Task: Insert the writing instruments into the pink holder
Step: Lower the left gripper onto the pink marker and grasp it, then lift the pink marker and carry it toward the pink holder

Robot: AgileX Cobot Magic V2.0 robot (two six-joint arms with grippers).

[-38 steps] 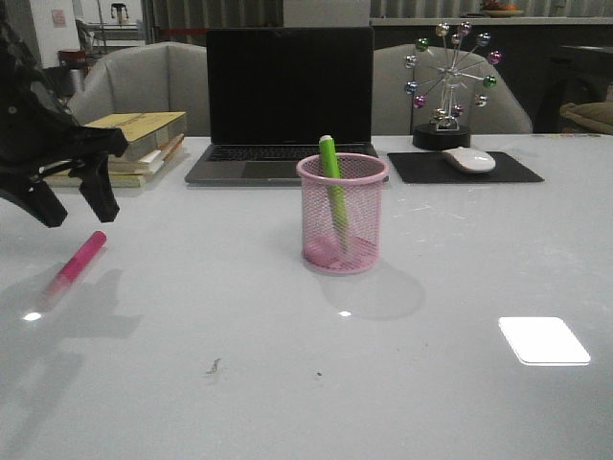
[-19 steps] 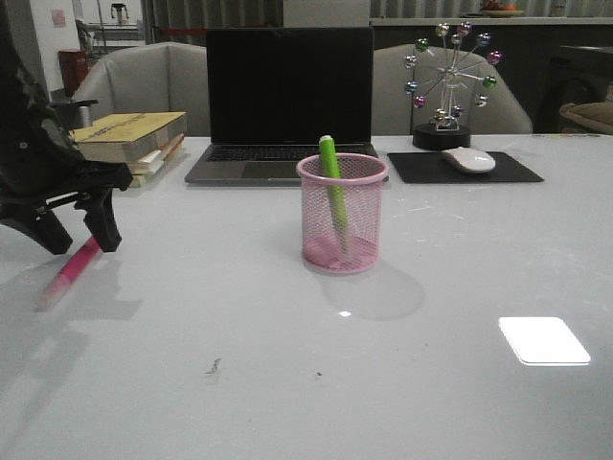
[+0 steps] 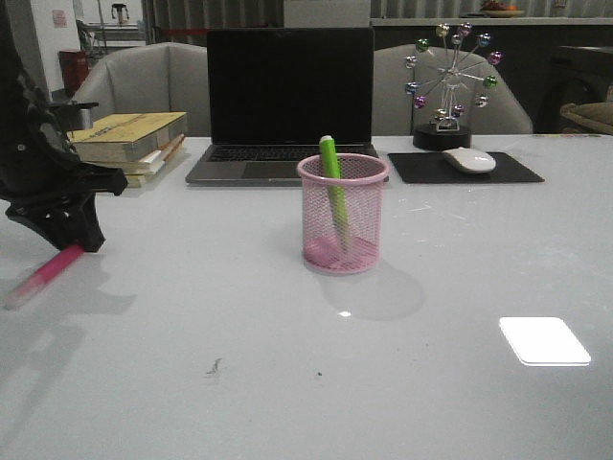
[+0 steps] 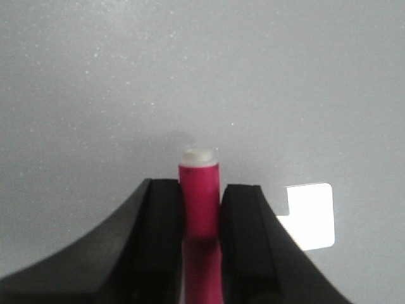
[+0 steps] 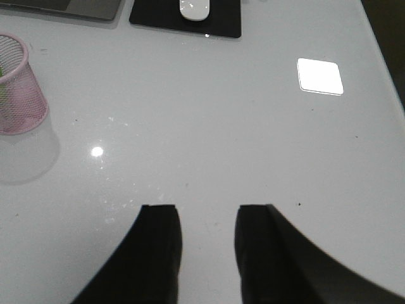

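While our left gripper (image 4: 200, 209) sits down on the table (image 3: 287, 364) at the far left of the front view, its two black fingers (image 4: 161, 215) are pressed against the sides of the pink marker (image 4: 200, 193), pinching it across its barrel. From the wrist camera we see the bright pink body held square between the pads, with a pale end poking out just past them. From the front, the marker (image 3: 43, 271) lies low and slanted on the table, its free end trailing toward the near left edge.

We judge the marker to be light, stiff and smooth: a hard plastic tube that will not bend but may pivot or slide in a two-point pinch. The grip looks to sit near one end, so the long free part could swing down as we lift. A firm squeeze should do no harm.

The pink holder (image 3: 342, 213) stands upright mid-table, well apart from the marker, in front of the laptop (image 3: 287, 96). The green marker (image 3: 332, 182) already leans inside it, its top above the rim. The cup is light wire mesh and could tip if nudged, so we should come down over its open side.

Our right gripper (image 5: 205, 240) hangs over bare table, fingers parted, holding nothing
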